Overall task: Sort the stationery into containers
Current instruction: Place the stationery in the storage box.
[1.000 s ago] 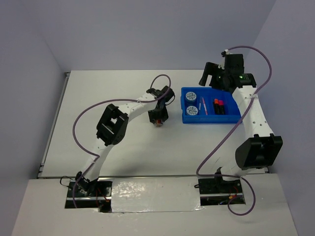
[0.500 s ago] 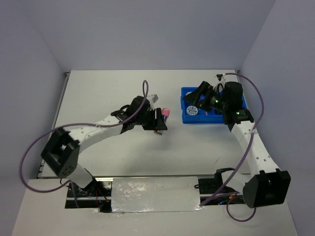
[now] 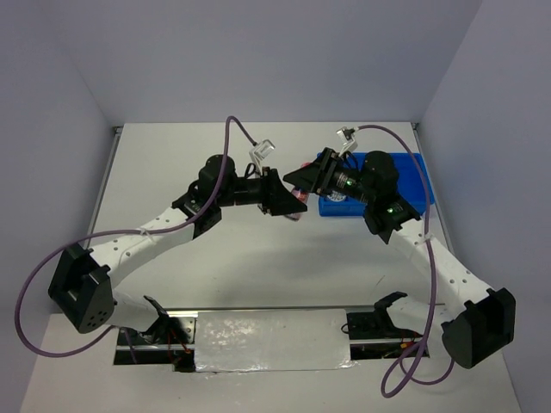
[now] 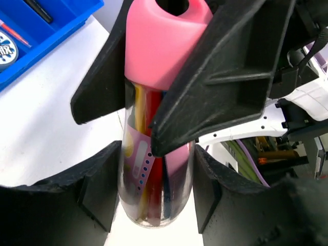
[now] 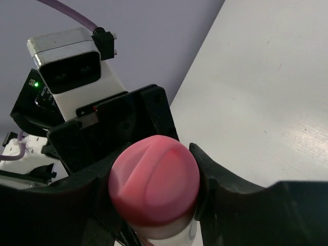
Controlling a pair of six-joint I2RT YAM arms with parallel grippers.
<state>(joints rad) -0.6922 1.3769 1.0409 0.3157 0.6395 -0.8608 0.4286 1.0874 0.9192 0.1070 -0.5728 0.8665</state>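
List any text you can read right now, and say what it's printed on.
No text is legible in any view.
Tape roll in the blue tray: dark print on its face, too blurred and cut off to read.
Pink-capped tube: the label shows a row of dots and no readable words.

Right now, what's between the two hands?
The clear plastic tube with a pink cap: left hand on its body, right hand gripping the cap. Both wrist views show it.

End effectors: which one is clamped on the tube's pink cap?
The right end effector: it straddles the pink cap, while the left end effector grips the tube's clear body instead.
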